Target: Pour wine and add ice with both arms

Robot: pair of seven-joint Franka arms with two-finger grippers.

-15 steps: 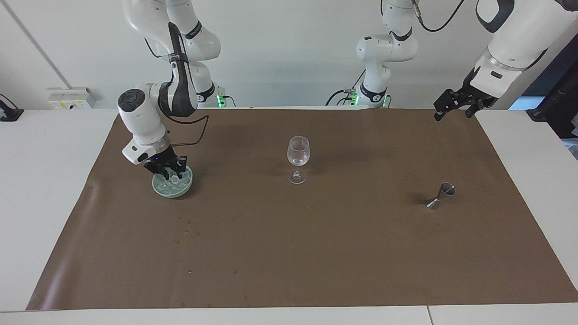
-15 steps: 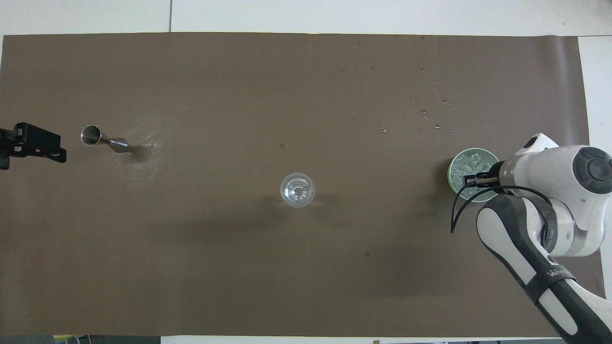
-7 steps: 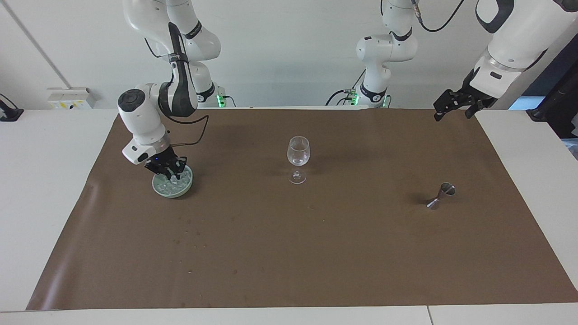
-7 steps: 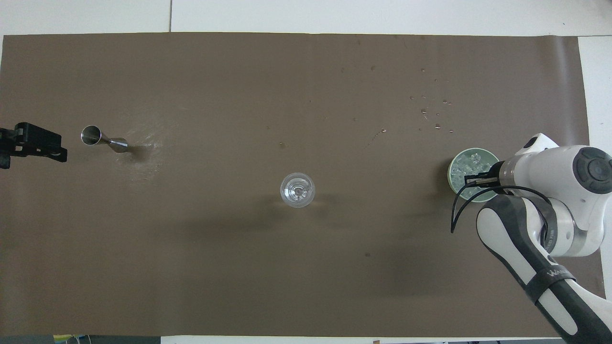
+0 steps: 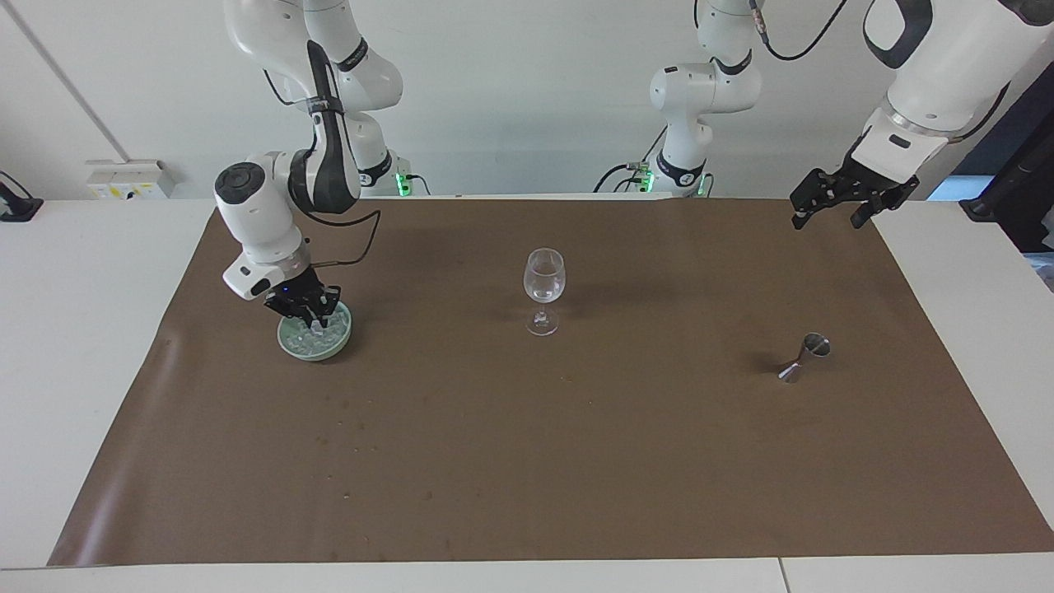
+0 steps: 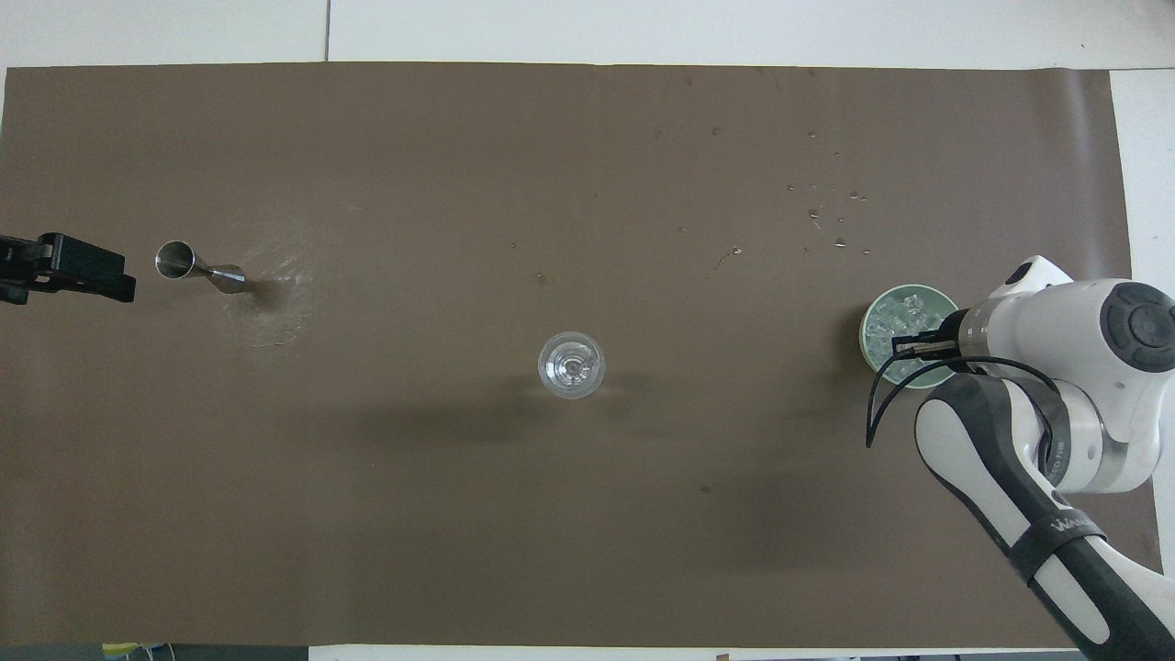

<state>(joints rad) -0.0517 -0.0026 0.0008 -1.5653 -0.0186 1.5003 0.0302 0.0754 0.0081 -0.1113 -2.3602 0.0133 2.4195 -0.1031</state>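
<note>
The right hand (image 5: 311, 317) is clenched down in the ice (image 5: 317, 333) in the green dish (image 5: 290, 346) near the worktop's (image 5: 82, 329) end; the left hand (image 5: 832, 202) hangs released over the mat's (image 5: 527, 461) other end; the glass (image 5: 543, 284) stands mid-mat, clear room around it.

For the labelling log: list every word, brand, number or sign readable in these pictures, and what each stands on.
White lettering on the dark band of the right arm: begins with "W", the rest too small to read.
Wine glass, jigger, green dish: no text visible.
</note>
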